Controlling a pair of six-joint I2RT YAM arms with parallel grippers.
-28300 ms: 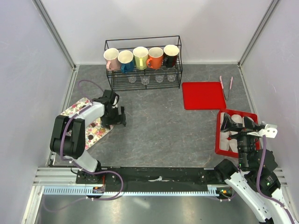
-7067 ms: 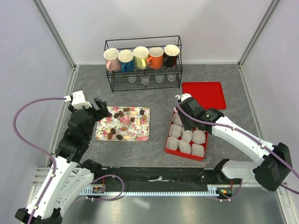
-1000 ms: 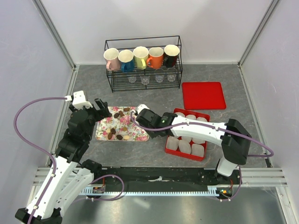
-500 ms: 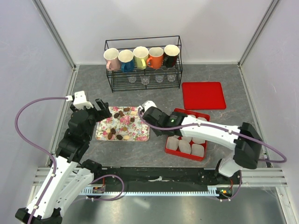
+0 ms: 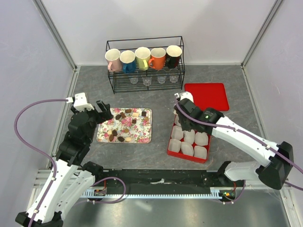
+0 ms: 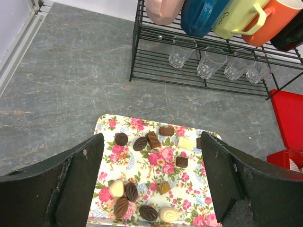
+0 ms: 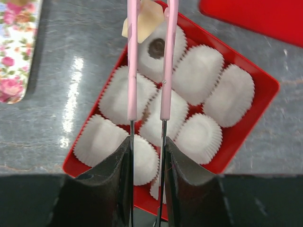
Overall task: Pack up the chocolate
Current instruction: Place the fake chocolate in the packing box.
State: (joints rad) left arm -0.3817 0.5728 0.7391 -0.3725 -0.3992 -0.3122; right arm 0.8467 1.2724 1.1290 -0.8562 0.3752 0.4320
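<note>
Grey marbled tabletop; pale walls on three sides; aluminium corner posts; black wire rack at back.

just one scrap of writing to call: dark cursive lettering on the side of the yellow-green mug, up at one o'clock in the left wrist view, too small and tilted to read. no other text, number or brand mark can be read.

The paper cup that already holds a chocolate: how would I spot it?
Find the red box of white crinkled paper cups right of the flowered tray. The cup sits in its far corner on the tray's side, beneath the pink tongs. It alone shows a dark chocolate; the neighbours in view look empty.
</note>
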